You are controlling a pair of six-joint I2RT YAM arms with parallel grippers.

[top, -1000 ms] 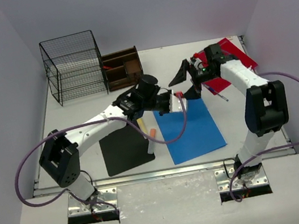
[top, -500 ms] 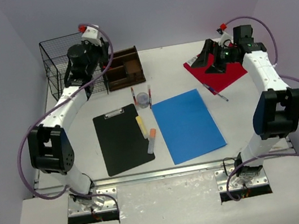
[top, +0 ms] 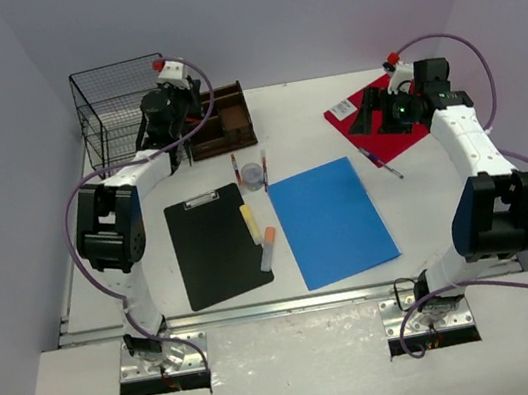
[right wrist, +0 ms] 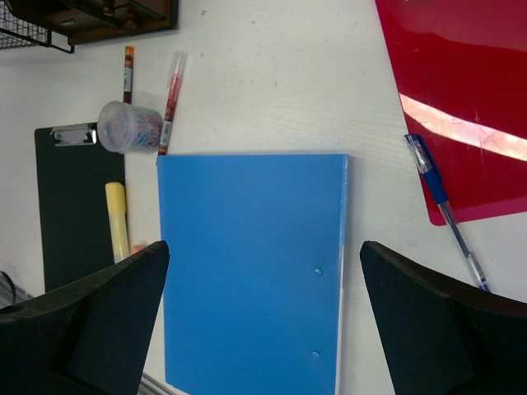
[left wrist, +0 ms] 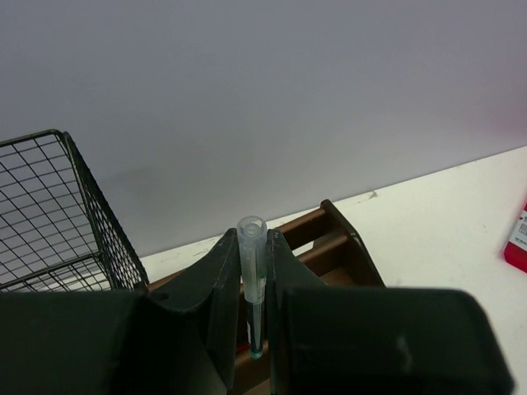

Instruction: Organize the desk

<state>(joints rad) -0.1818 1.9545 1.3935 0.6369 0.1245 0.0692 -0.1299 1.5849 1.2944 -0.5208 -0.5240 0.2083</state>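
The white desk (top: 430, 220) holds scattered stationery. My left gripper (top: 177, 131) hangs at the back left over the brown wooden organizer (top: 225, 118). In the left wrist view it (left wrist: 252, 247) is shut on a clear-capped pen with green ink (left wrist: 252, 284), held upright above the organizer (left wrist: 346, 247). My right gripper (top: 364, 118) hovers over the near-left corner of the red folder (top: 406, 138). Its jaws (right wrist: 263, 313) stand wide open and hold nothing, with the blue folder (right wrist: 247, 263) far below them.
A black wire basket (top: 114, 121) stands left of the organizer. A black clipboard (top: 214, 251), yellow highlighter (top: 249, 222), orange-capped marker (top: 268, 247), two red pens (top: 236, 169) and a cup of paper clips (top: 253, 175) lie mid-desk. A blue pen (top: 380, 163) lies beside the red folder.
My left arm swung from the desk's middle to the back left and rose a little over the organizer, pen in grip. My right gripper drew back over the red folder, still open.
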